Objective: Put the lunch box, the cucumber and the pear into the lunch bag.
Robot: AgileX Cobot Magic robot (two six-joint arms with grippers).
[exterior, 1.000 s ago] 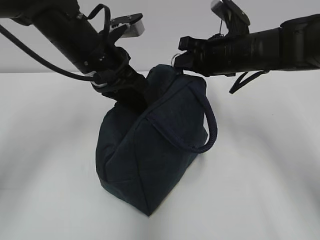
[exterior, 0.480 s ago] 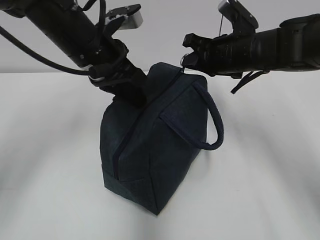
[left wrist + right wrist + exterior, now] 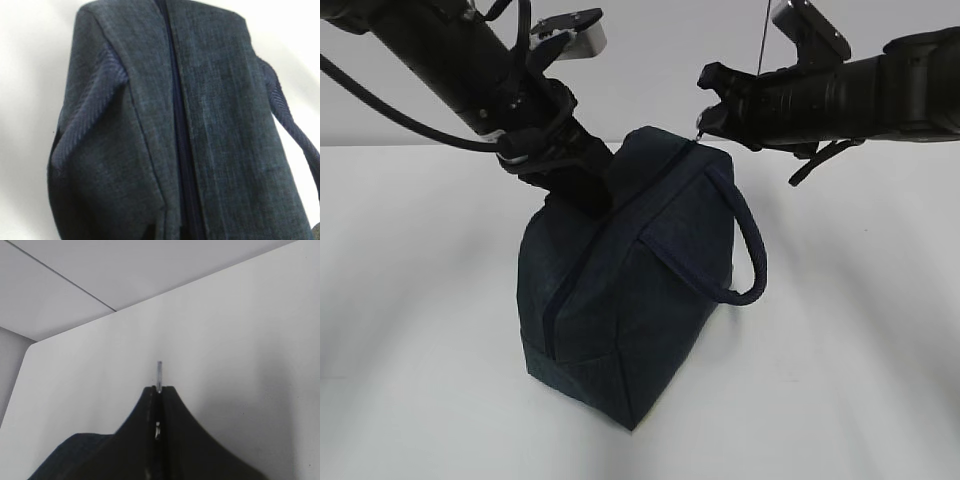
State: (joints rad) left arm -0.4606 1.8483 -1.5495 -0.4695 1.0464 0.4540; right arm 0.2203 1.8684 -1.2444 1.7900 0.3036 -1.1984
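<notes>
The dark navy lunch bag (image 3: 640,300) stands tilted on one end on the white table, its zipper (image 3: 560,300) running down the face turned to me. It fills the left wrist view (image 3: 225,125), zipper line (image 3: 176,125) closed. My left gripper (image 3: 588,185) is shut on the bag's fabric at its upper left end; its jaws are hidden in the wrist view. At the bag's top corner my right gripper (image 3: 705,125) is shut on the metal ring pull (image 3: 159,371), which pokes out between the fingertips (image 3: 159,389). The lunch box, cucumber and pear are out of view.
A thick rope handle (image 3: 752,250) loops off the bag's right side. The white table (image 3: 840,350) spreads around the bag, with a pale wall behind. A corner of the bag (image 3: 65,460) shows low in the right wrist view.
The bag has swung round so its zipper side faces me, and its base has shifted slightly right. My right gripper has drifted right and a little up with the pull.
</notes>
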